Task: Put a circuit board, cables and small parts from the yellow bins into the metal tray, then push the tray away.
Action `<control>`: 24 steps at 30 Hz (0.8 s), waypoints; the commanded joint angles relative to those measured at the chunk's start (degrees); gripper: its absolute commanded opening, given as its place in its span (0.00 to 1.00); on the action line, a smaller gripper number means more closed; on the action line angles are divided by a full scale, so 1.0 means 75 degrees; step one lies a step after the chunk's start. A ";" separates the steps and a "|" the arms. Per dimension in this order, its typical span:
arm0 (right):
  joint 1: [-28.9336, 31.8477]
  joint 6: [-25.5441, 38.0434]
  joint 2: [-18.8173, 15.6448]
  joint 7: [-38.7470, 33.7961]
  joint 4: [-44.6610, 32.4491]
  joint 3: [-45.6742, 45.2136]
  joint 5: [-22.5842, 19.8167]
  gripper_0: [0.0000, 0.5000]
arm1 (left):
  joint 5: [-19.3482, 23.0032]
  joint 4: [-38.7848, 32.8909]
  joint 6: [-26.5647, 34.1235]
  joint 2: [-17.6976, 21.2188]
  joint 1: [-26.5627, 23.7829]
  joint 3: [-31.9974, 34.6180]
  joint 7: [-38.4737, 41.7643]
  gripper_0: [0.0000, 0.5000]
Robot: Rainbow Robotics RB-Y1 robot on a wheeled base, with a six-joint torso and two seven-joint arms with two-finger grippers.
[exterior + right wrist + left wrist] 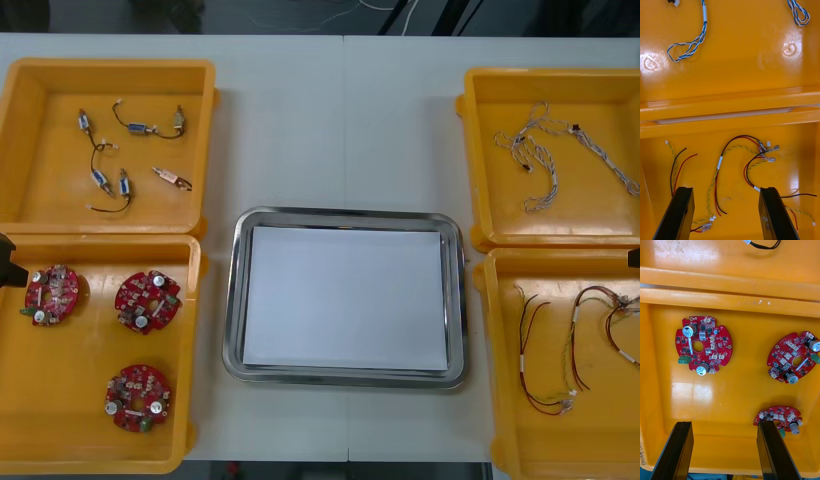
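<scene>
Black fingers of my left gripper [724, 425] are standing wide apart and holding nothing, hovering over the lower-left yellow bin [80, 420], where three round red circuit boards are lying flat and well apart; one circuit board [780, 418] is sitting just past the tip of one finger. My right gripper [725, 191] is likewise gaping empty over the lower-right bin [600, 440], with red, black and yellow cables [719, 163] sprawling between and beyond its fingers. At the centre of the front frame the metal tray [236, 300] is lying white inside and carrying nothing, so by my reading the job is only beginning: a board, cables and small parts are all waiting to be moved, and the push is coming last. At the upper right, twisted blue and white cables [700, 35] are resting in the upper-right bin [600, 215]; at the upper left, small metal parts [100, 180] are lying scattered in the upper-left bin [40, 120]. Everything is sitting on a light table [340, 120], a seam is running down its middle toward the tray, and a dark floor is showing beyond its far edge.
</scene>
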 commanded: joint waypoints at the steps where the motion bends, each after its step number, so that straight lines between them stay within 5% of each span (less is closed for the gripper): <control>1: 0.0078 0.0046 -0.0332 0.0095 -0.0213 0.0067 0.0016 1.00 | 0.0036 -0.0187 0.0047 0.0339 -0.0043 0.0218 -0.0416 1.00; 24: 0.0078 0.0046 -0.0332 0.0095 -0.0213 0.0067 0.0016 1.00 | 0.0036 -0.0187 0.0047 0.0339 -0.0043 0.0218 -0.0416 1.00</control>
